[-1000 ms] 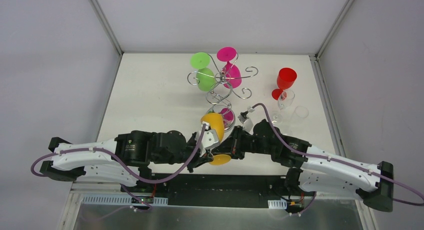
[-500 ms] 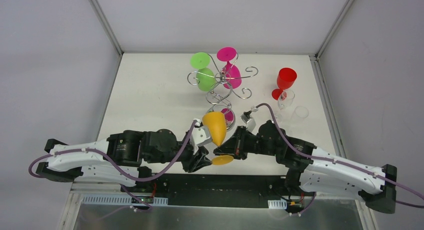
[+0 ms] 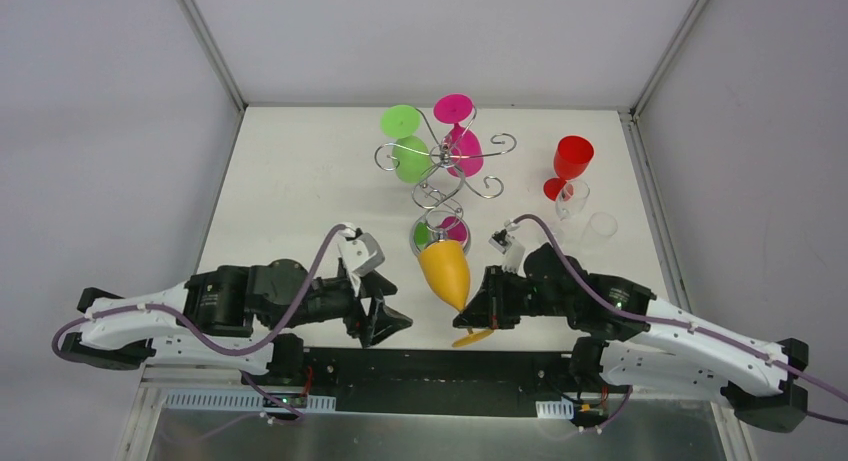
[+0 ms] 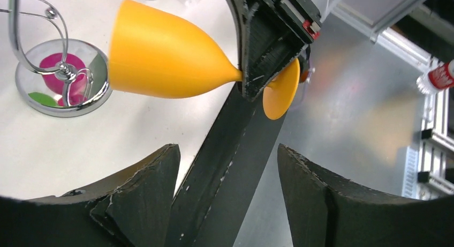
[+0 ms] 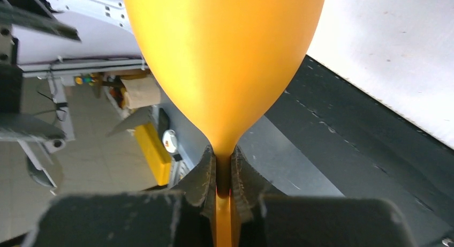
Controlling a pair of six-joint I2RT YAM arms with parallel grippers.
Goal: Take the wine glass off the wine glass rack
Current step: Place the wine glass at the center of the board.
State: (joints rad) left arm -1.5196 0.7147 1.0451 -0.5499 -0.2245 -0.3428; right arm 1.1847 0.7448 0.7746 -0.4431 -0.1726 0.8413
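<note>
pinching orange wine glass [image 3: 446, 268]: right pincer [image 5: 219, 176]

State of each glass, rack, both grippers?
Chrome wire rack: upright on table.
Orange plastic wine glass: off rack, tilted, stem in right gripper.
Right gripper: shut on its stem.
Left gripper: open, empty.
Green plastic wine glass: hanging inverted on rack.
Magenta plastic wine glass: hanging inverted on rack.
Red plastic wine glass: upright on table.
</note>
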